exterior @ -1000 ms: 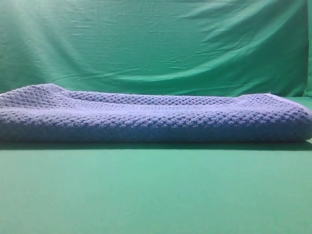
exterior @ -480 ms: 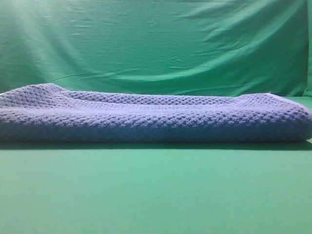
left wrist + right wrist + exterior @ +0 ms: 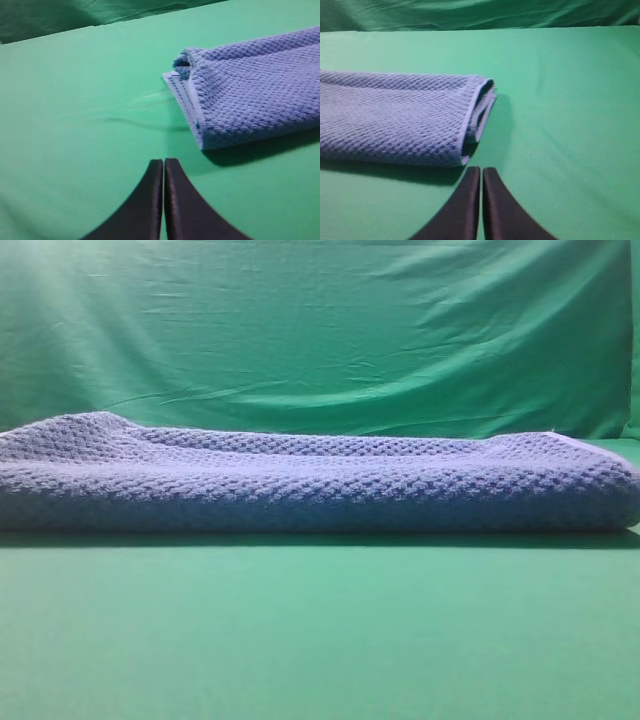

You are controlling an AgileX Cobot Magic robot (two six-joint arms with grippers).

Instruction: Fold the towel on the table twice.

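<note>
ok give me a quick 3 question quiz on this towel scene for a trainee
1. True or false: the left gripper is gripping the towel.
2. Multiple choice: in the right wrist view, the towel's layered end lies A) under the right gripper, B) beyond and slightly left of the fingertips, C) off the table.
3. Fill in: behind the towel hangs a wrinkled green ____.

Key: 1 false, it is shut and short of the towel. 2 B. 3 backdrop cloth.

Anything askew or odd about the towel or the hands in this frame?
Only a small thing: at the towel's left end the layered hems fan out unevenly, with a loose bump at the far corner. Its right end is stacked more neatly. Both hands are shut, clear of the cloth.
</note>
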